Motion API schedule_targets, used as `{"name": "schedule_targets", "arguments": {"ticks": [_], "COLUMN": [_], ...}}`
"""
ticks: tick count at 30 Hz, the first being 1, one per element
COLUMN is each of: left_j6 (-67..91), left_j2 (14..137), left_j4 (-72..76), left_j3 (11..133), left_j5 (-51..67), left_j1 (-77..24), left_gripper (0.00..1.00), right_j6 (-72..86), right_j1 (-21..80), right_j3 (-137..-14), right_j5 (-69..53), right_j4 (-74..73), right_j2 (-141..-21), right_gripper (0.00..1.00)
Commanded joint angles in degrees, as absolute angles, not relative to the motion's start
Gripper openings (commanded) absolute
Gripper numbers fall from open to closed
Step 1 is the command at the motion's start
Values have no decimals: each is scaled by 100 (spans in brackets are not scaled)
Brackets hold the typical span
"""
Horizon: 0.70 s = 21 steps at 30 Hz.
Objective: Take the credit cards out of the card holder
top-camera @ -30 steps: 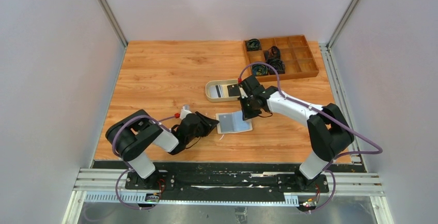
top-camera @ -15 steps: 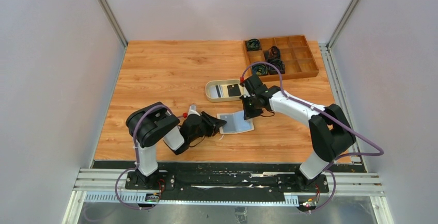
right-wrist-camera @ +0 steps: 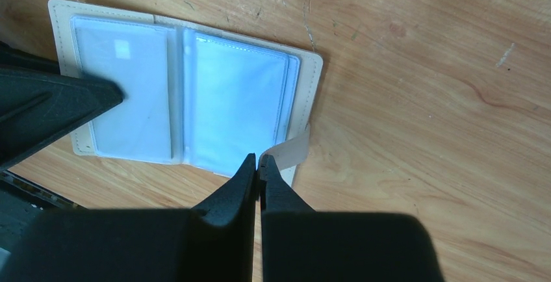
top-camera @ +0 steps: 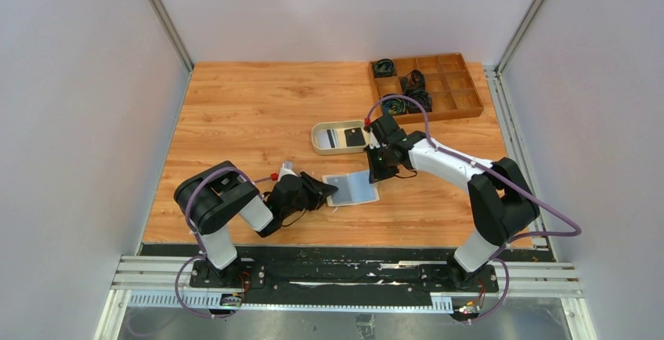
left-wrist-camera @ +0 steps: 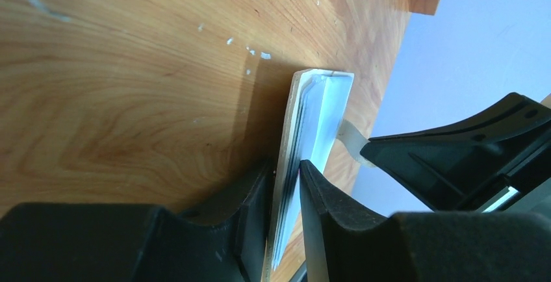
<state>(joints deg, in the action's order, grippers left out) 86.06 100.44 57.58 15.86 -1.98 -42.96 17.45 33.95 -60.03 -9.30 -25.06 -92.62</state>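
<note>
The card holder [top-camera: 352, 189] lies open on the table, pale blue-grey inside [right-wrist-camera: 227, 110]. My left gripper [top-camera: 327, 193] is part open around its left edge; in the left wrist view [left-wrist-camera: 286, 188] the holder [left-wrist-camera: 321, 110] shows edge-on, with thin dark card edges between its leaves. A light card [right-wrist-camera: 123, 93] sits in the left sleeve. My right gripper [top-camera: 374, 171] is shut, its tips [right-wrist-camera: 258, 162] at the holder's right edge, with the snap tab [right-wrist-camera: 292, 150] held between them. A black credit card [top-camera: 355, 137] and a light striped one [top-camera: 332, 138] lie in the oval tray [top-camera: 317, 139].
A brown wooden compartment box [top-camera: 463, 110] with dark coiled items stands at the back right. The oval tray sits just behind the right gripper. The table's near edge runs close in front of the left arm.
The left arm has swung its elbow right and back again, and the card holder has slid slightly left with it. The right gripper has stayed shut in about the same place.
</note>
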Motion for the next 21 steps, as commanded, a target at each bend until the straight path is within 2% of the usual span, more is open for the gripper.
{"name": "schedule_targets", "arguments": {"ticks": [1,13,21], "left_j6": [8543,8472,8472], "left_j2": [10219,9661,9341], "left_j4": [4992,4654,4306], "left_j3": [1189,985,920], "left_j5": [-634,-976,-1190], "left_j1": [-4204,-4166,-4140], "left_gripper": [33,39,39], "right_j6": [1703,1712,1713], "right_j1": [3318,3319,3319], "right_j3": [-5898,-5915,-5915], "right_j5": [-1012,-1099,-1109], "right_j4": [-2523,-2487,-2487], "right_j2": [-9150,-9204,-9225], "right_gripper": [0,0,0]}}
